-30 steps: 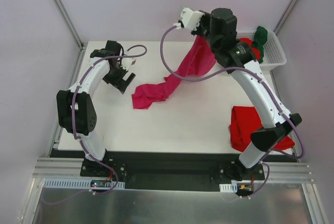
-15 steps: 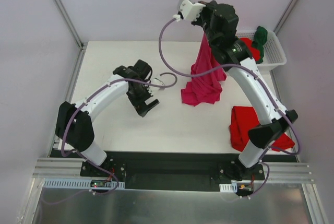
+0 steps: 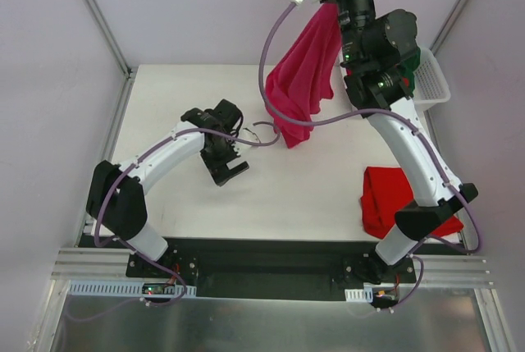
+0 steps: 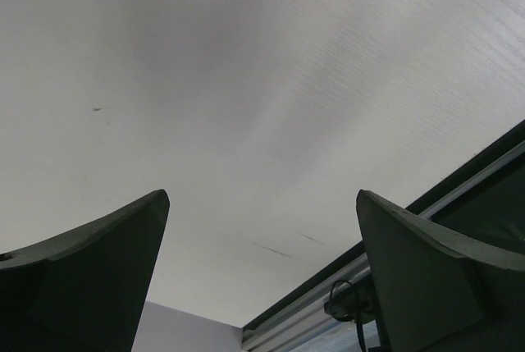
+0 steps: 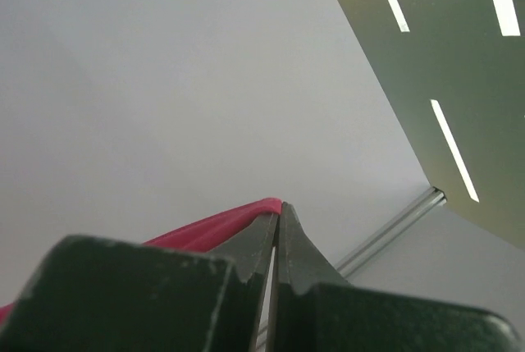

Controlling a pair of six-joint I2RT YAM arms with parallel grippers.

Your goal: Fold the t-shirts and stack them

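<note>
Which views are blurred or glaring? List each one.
Top external: sharp and evenly lit, the hanging magenta-pink cloth t-shirt crisp. Left wrist: the left gripper looms dark and soft-edged close up. Right wrist: bright light strips glare.

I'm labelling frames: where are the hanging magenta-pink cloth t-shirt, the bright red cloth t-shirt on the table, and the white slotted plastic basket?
magenta-pink t-shirt point(image 3: 302, 81), top external view, middle of hanging cloth.
bright red t-shirt point(image 3: 381, 200), top external view, bare left part.
white slotted plastic basket point(image 3: 435, 81), top external view, right wall.
</note>
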